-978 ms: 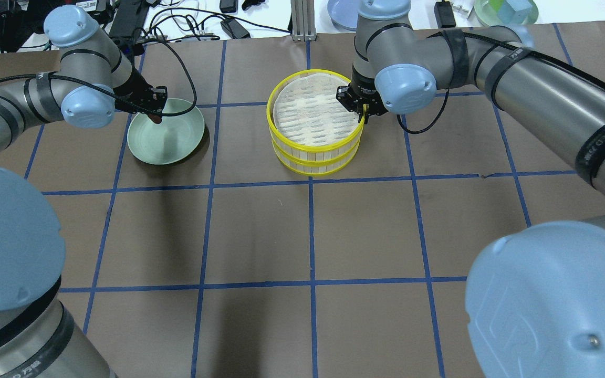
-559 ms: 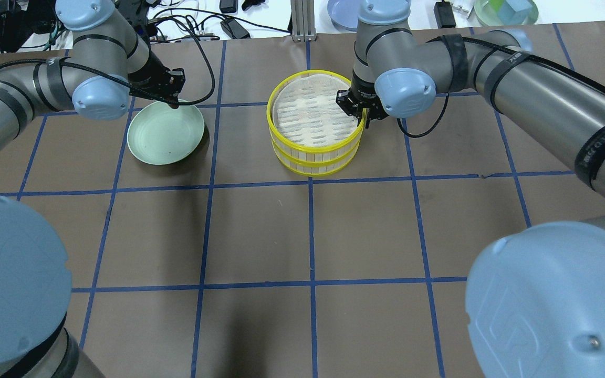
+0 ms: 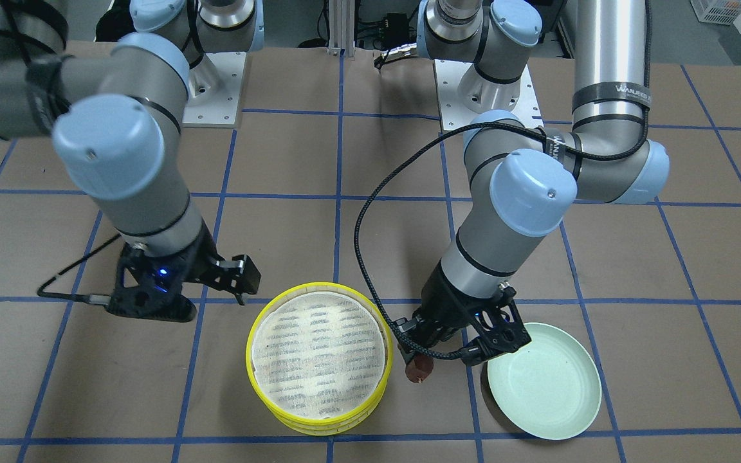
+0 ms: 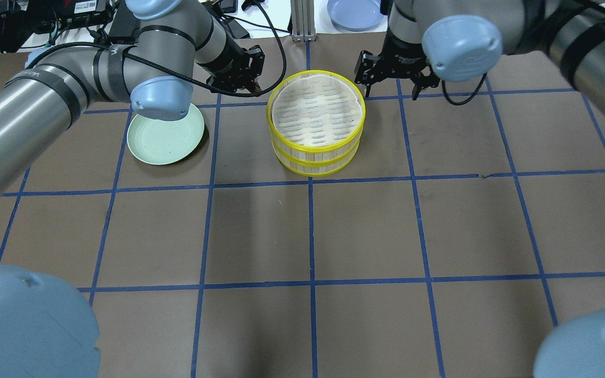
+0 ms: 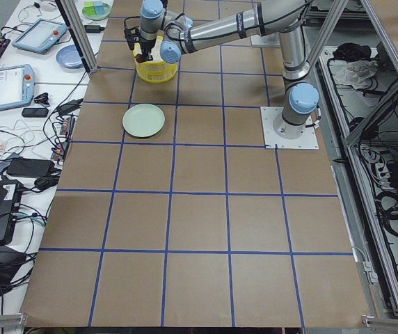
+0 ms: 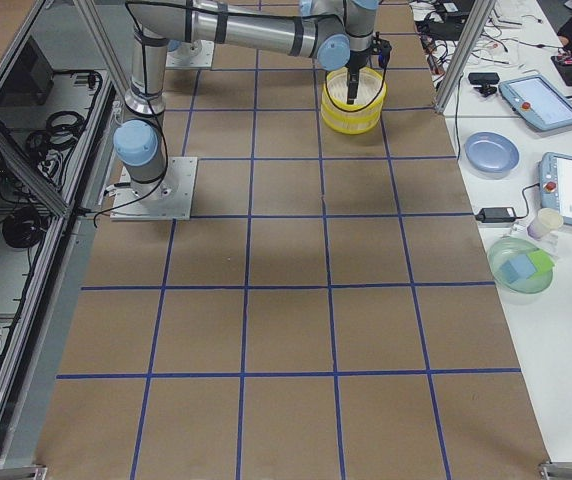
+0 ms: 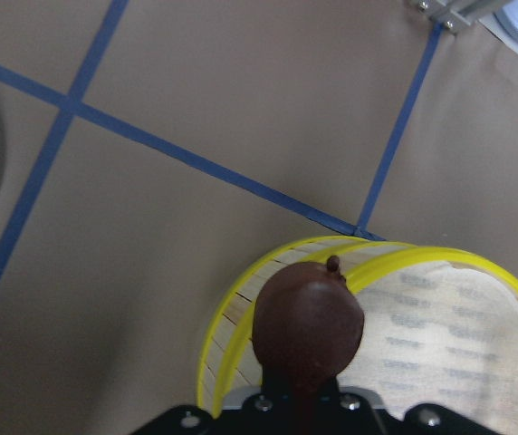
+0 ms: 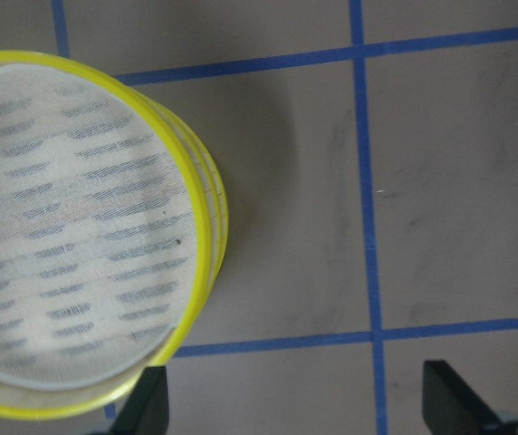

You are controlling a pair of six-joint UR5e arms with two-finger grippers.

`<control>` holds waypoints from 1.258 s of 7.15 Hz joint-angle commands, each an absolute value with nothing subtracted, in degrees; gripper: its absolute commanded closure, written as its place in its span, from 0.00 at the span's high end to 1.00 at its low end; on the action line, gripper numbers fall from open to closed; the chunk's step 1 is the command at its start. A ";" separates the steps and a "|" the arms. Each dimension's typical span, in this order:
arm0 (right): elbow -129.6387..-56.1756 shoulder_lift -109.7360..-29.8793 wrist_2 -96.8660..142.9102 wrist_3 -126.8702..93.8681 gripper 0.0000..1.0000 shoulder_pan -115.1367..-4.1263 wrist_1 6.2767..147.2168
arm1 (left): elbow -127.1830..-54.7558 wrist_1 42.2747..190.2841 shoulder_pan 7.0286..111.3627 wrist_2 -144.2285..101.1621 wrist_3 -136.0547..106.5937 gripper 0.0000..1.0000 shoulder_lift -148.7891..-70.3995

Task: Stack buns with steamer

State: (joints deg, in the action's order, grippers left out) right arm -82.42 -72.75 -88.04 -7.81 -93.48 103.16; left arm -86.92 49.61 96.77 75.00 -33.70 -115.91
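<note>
Exterior front-facing view gives us the left end effector (image 3: 414,352) clamped on the dark reddish-brown bun (image 3: 420,370). The bun hangs above the table (image 3: 666,270) between the yellow steamer (image 3: 319,421) and the pale green plate (image 3: 557,392), just beside the steamer's rim. From the left wrist view we see the bun over the steamer's near edge. We find the right end effector (image 4: 393,81) at the steamer's other side, its fingers spread wide with nothing between them.

right pincer (image 8: 300,412) tips cropped, lower steamer (image 4: 315,164) covered
</note>
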 commanded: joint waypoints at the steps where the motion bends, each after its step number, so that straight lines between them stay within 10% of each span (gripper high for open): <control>1: -82.18 -80.04 -88.15 0.68 1.00 -89.22 94.16 | -87.45 48.00 99.40 70.76 -39.09 0.00 -116.98; 2: -82.44 -81.81 -88.59 0.79 1.00 -89.56 91.87 | -87.63 47.99 99.75 69.36 -39.81 0.31 -117.42; 3: -82.96 -83.31 -88.59 0.97 1.00 -89.73 91.67 | -87.71 47.90 99.84 69.26 -39.81 0.92 -117.68; 9: -84.37 -83.23 -88.94 0.88 1.00 -90.88 92.64 | -86.58 52.96 99.32 71.26 -31.45 1.00 -114.89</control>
